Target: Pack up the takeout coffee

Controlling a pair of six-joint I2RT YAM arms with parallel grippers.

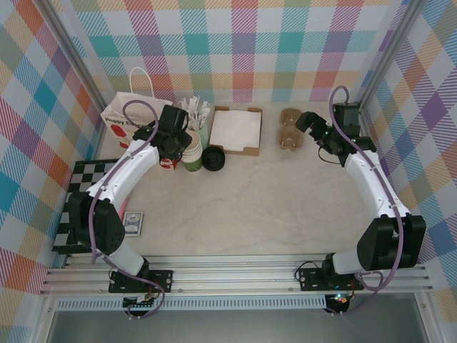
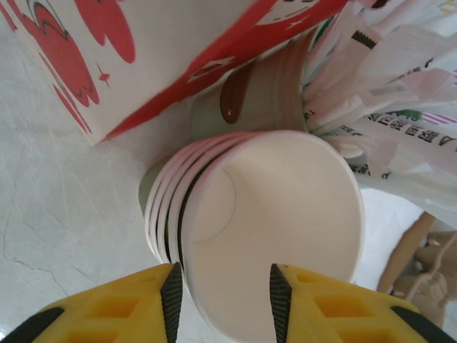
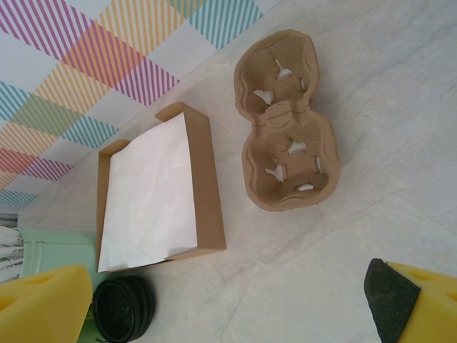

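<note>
The left end effector point(image 2: 225, 293) straddles the rim of the stacked cream cups point(image 2: 285, 229), grip unclear; packets point(image 2: 400, 93) fill the pale-green cup point(image 2: 264, 93) behind. A stack of black cup lids lies on the counter point(image 1: 243, 207) just beside, before a box point(image 3: 207, 179) of white paper point(image 3: 150, 193). The right end effector point(image 3: 214, 296) gapes, empty

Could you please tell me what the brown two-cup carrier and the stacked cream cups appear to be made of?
The brown two-cup carrier looks like moulded paper pulp: matte, slightly rough, with soft rounded edges and torn-looking slots. The stack of cream cups looks like thin paperboard, smooth and faintly glossy inside, judging by the rolled rims and a visible side seam.
</note>
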